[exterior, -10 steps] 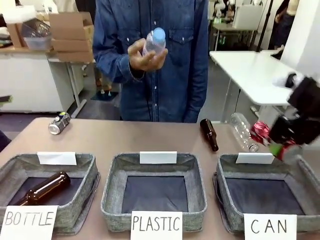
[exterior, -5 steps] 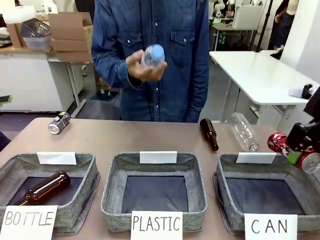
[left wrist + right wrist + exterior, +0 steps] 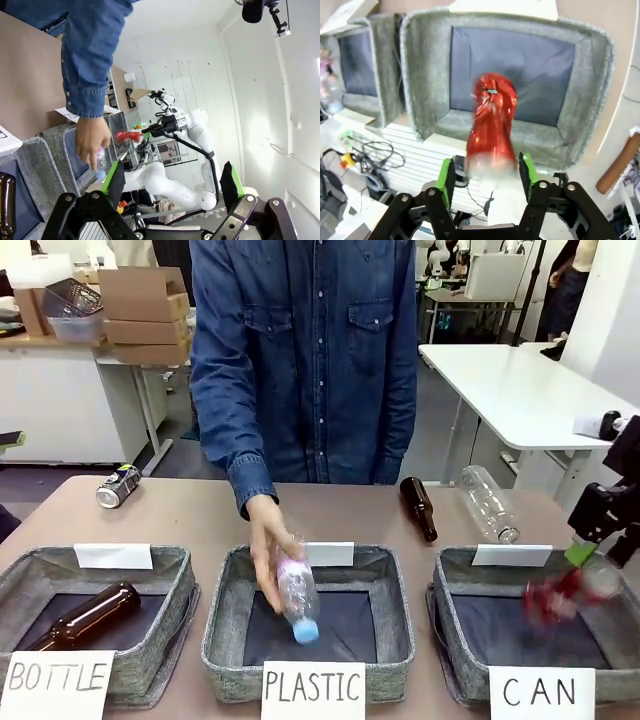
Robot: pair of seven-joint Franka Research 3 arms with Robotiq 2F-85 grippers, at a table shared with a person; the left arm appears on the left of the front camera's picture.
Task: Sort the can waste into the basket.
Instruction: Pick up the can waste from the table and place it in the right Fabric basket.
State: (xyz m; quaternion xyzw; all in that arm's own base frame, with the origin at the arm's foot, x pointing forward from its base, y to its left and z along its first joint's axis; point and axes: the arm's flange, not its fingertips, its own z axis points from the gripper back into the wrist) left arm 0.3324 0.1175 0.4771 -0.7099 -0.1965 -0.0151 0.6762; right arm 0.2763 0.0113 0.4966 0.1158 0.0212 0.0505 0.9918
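Okay, two cans: red can (image 3: 492,120) in mid-air below my right gripper's (image 3: 486,170) parted fingers, over the CAN basket (image 3: 422,85), one of three. Silver can (image 3: 118,486) lies on the table (image 3: 200,515); left gripper (image 3: 171,176) spread wide, empty.

One can (image 3: 560,595) is airborne above the right basket (image 3: 447,635); second can (image 3: 118,487) lies on the table (image 3: 200,520) behind the left basket (image 3: 172,630).

Shiny red can (image 3: 491,120), grey fabric basket (image 3: 425,75) with dark blue lining
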